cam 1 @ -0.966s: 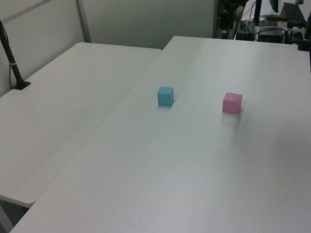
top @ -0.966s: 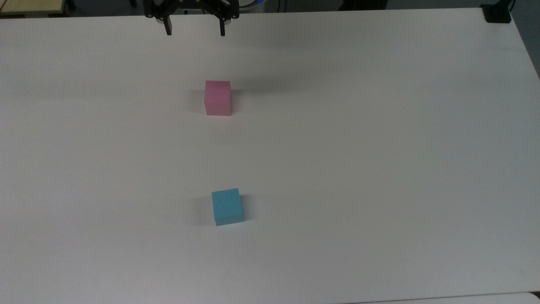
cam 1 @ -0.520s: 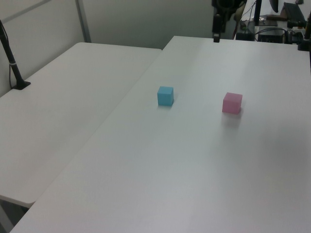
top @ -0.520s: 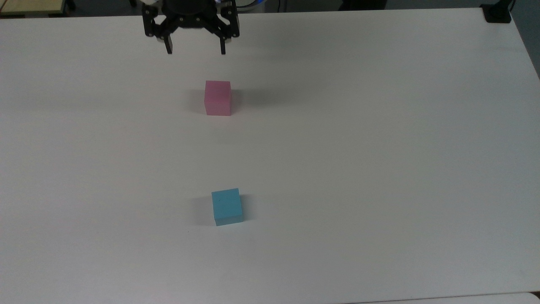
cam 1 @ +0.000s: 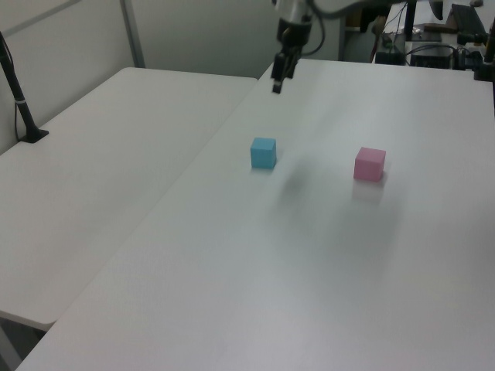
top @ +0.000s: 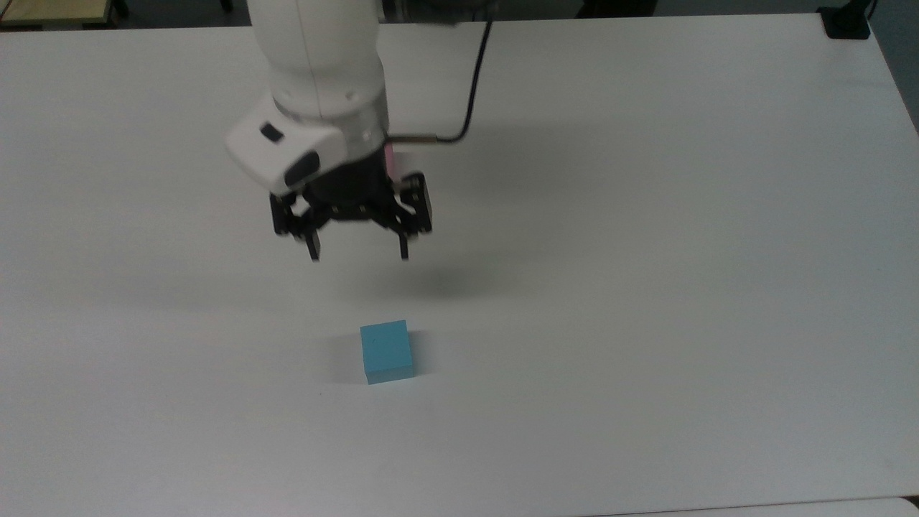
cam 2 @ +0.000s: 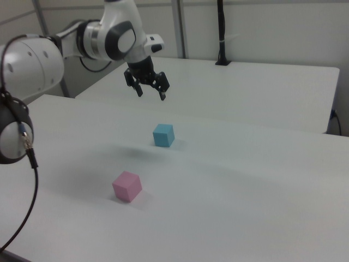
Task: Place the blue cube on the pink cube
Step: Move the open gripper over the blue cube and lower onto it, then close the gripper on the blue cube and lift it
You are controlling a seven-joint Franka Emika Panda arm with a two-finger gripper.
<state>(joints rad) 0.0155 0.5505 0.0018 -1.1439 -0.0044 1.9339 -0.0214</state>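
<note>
Hand [top: 357,253] spread wide, empty, high above blue cube [top: 387,351]; cube looks light, rigid; grip opposite flat sides.

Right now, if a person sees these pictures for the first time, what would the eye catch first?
Probably the white arm's black pincer, open and hanging above the white table. Next come the two small cubes standing apart on it: the blue cube sits nearer the pincer, and the pink cube rests farther forward toward the right view's lower left.
</note>
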